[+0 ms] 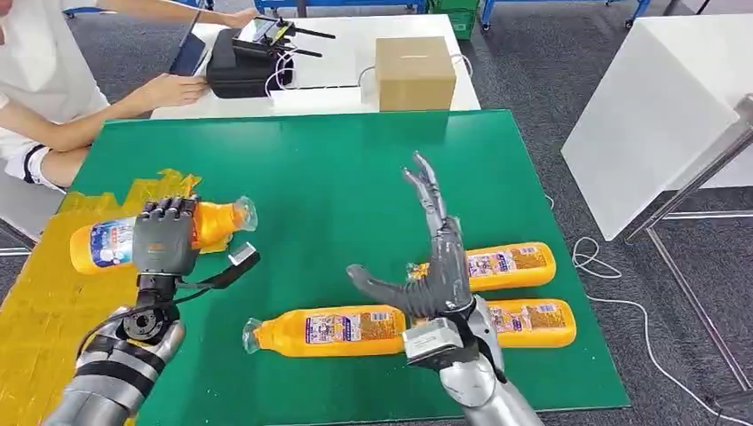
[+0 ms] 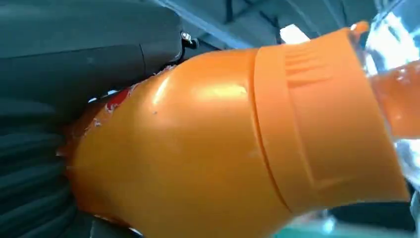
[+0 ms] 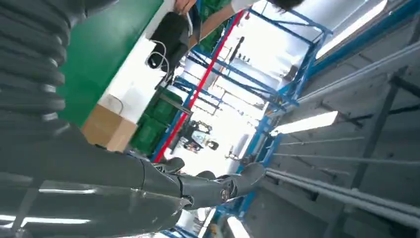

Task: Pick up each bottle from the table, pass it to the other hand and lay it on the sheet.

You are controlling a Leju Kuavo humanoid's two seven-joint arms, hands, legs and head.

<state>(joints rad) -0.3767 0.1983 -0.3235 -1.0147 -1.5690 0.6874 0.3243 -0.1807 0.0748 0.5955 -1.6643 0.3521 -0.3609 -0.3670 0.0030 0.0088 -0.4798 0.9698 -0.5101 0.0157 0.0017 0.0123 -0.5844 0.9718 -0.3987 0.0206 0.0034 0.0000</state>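
The left hand (image 1: pixel 165 238) holds one orange bottle (image 1: pixel 107 240) over the yellow sheet (image 1: pixel 44 302), not yet laid down, the right hand (image 1: pixel 435 257) is open and empty, and three bottles (image 1: pixel 328 330) remain on the green counter (image 1: pixel 337 169)

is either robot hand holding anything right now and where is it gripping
The left hand grips an orange plastic bottle around its middle; the right hand is open, holding nothing.

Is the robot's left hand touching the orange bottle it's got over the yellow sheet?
Touching. The head view shows the left hand wrapped around the orange bottle.
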